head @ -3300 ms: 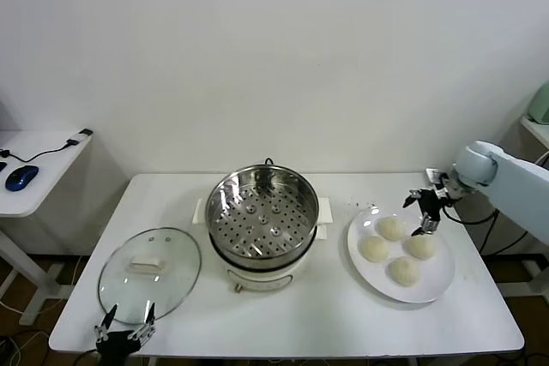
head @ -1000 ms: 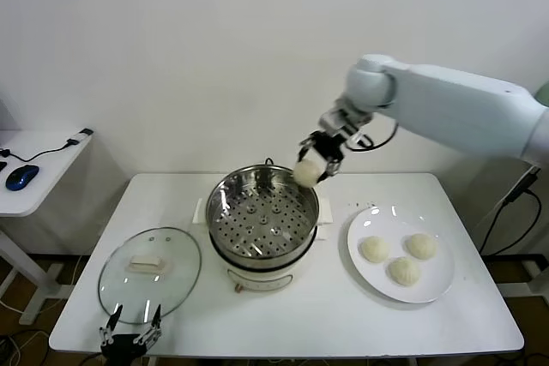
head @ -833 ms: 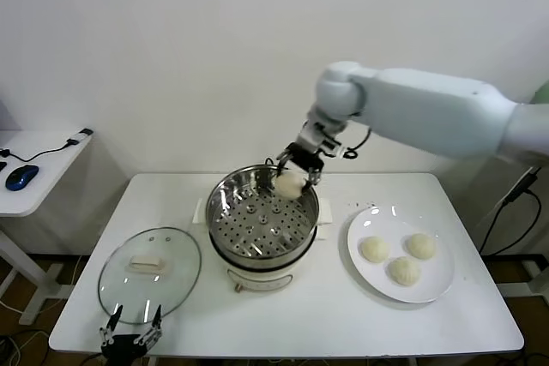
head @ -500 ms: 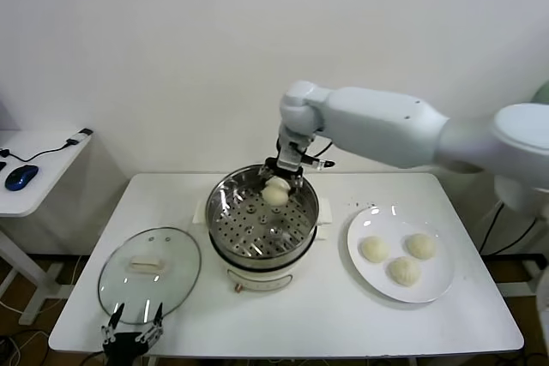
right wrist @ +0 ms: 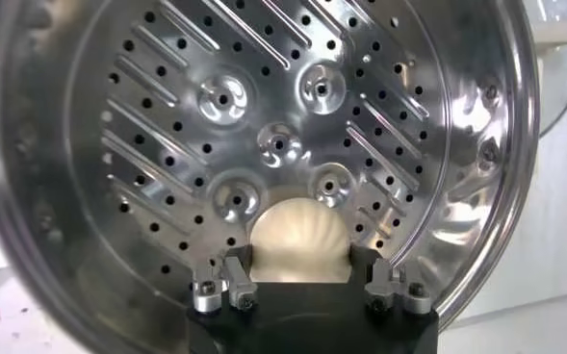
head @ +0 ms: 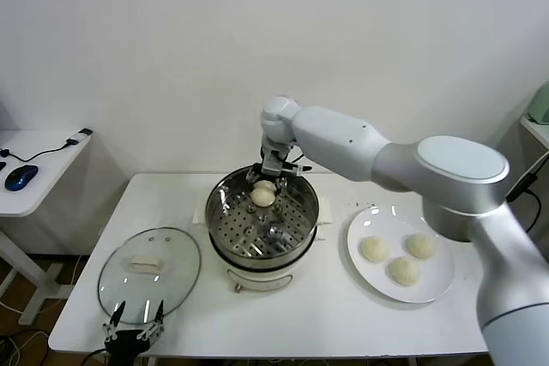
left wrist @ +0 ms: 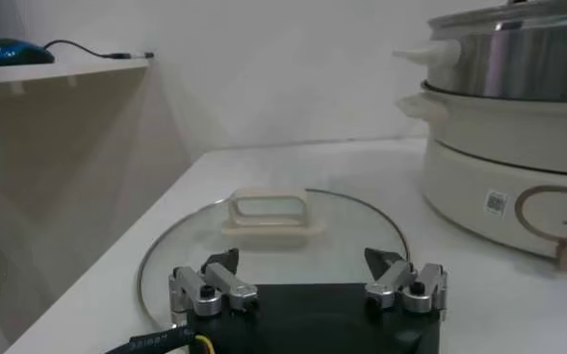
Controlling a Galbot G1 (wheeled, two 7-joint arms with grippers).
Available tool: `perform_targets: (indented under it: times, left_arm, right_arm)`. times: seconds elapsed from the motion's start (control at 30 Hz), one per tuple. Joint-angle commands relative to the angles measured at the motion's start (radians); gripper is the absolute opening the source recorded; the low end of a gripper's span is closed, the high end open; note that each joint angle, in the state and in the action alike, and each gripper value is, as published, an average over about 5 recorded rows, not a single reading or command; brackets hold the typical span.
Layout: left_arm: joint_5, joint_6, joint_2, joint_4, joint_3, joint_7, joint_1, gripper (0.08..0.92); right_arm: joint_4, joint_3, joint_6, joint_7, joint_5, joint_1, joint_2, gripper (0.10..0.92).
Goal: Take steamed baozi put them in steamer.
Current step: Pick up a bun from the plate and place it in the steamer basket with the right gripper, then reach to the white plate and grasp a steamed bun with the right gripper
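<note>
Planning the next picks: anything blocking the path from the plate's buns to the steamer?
Nothing visible does. The three baozi sit uncovered on the white plate, beside the open steamer; its glass lid lies off on the far side. The right end effector is releasing the fourth baozi onto the tray.

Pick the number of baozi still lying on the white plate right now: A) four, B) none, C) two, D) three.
D: the head view shows three baozi on the plate, while the fourth baozi sits between the right gripper's fingers inside the steamer.
</note>
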Motion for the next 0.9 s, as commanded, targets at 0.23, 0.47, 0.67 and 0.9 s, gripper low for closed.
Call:
perform_targets:
  times: [0.23,0.47,0.67,0.9]
  left_arm:
    - [0.001,0.002,-0.003,-0.008,-0.003,-0.002,0.002,0.823]
    - [0.002,0.006,-0.007,-0.022,-0.003,-0.002,0.007,0.823]
    - [0.003,0.006,-0.005,-0.020,-0.005,-0.007,0.001,0.823]
    - [0.003,0.003,0.003,0.002,-0.003,-0.008,-0.027,0.823]
  right_arm:
    - [-0.022,-0.076,0.059,-0.085,0.313,0.132,-0.020,0.822]
    - [0.219,-0.338,-0.280,-0.142,0.813,0.412,-0.285,0.823]
    - [0.492,-0.581,-0.685,-0.044,0.842,0.545,-0.631,0.823]
    - [0.790,-0.699,-0.985,0.077,0.903,0.497,-0.849,0.823]
